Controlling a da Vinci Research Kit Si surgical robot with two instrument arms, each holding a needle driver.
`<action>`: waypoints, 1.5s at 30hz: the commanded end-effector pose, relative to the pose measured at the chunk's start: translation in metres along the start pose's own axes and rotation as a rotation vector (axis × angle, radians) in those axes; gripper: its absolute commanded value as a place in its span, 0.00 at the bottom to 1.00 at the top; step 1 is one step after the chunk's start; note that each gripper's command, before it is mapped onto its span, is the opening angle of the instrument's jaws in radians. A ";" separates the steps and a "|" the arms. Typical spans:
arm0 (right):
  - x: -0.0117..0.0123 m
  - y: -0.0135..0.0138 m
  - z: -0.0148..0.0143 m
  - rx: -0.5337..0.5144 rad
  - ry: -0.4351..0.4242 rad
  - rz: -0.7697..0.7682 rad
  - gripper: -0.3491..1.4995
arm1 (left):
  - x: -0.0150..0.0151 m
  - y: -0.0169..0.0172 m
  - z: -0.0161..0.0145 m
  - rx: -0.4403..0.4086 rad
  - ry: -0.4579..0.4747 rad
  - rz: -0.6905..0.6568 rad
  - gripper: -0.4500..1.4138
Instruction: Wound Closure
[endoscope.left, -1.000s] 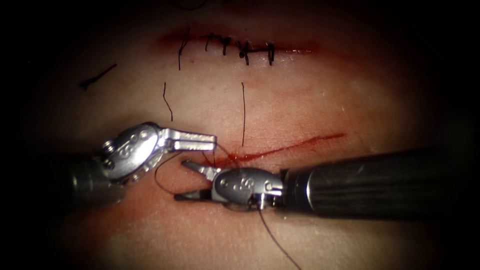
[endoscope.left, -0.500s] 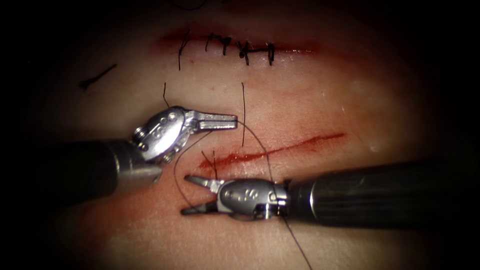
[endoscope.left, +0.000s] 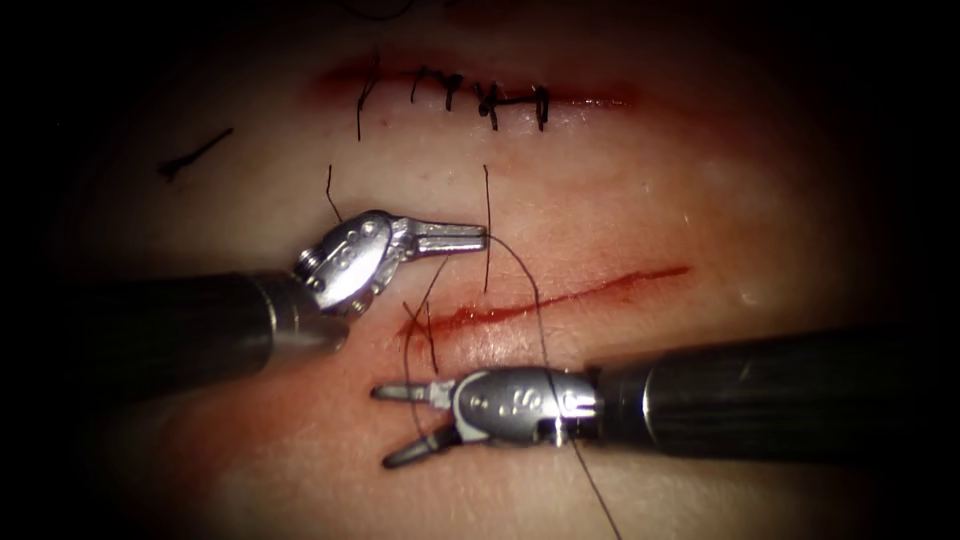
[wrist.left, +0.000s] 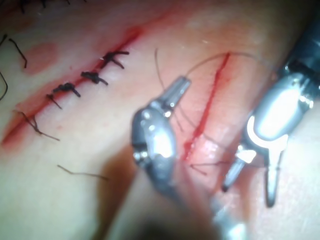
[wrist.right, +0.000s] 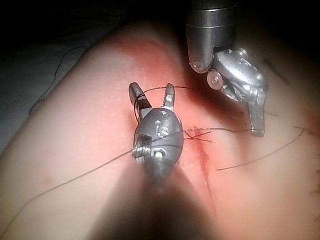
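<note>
The open cut (endoscope.left: 560, 296) runs slantwise across the tissue (endoscope.left: 650, 200), with red fluid along it. At its left end sits a stitch with short tails (endoscope.left: 428, 328). My left tool (endoscope.left: 478, 238) lies just above the cut, jaws shut on the thread (endoscope.left: 530, 290). From there the thread arcs down over my right tool's wrist and trails off below. My right tool (endoscope.left: 382, 428) lies below the cut, jaws open and holding nothing, with a loop of thread around them. The wrist views show the left tool (wrist.left: 182, 85) (wrist.right: 257, 131), the right tool (wrist.left: 247, 195) (wrist.right: 152, 89) and the cut (wrist.left: 210, 100) (wrist.right: 205, 157).
A second cut, closed by several dark stitches (endoscope.left: 480, 98) (wrist.left: 85, 77), lies further up the tissue. Loose pieces of thread lie at the left (endoscope.left: 195, 152) and between the two cuts (endoscope.left: 487, 215) (endoscope.left: 333, 198).
My left tool has moved up and to the right with the thread in its jaws. My right tool has shifted down and right, jaws still open, and the thread now drapes across it.
</note>
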 end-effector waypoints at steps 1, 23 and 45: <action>-0.0012 -0.0005 0.0010 0.014 0.036 0.031 0.54 | -0.0008 -0.0002 0.0006 -0.002 0.002 -0.001 0.00; 0.0030 -0.0013 -0.0011 -0.081 0.456 0.168 0.09 | -0.0035 0.0001 -0.0002 -0.013 0.005 -0.006 0.00; 0.0035 0.0007 -0.0081 -0.459 0.465 0.284 0.00 | -0.0041 0.0027 -0.0032 0.023 0.044 -0.013 0.00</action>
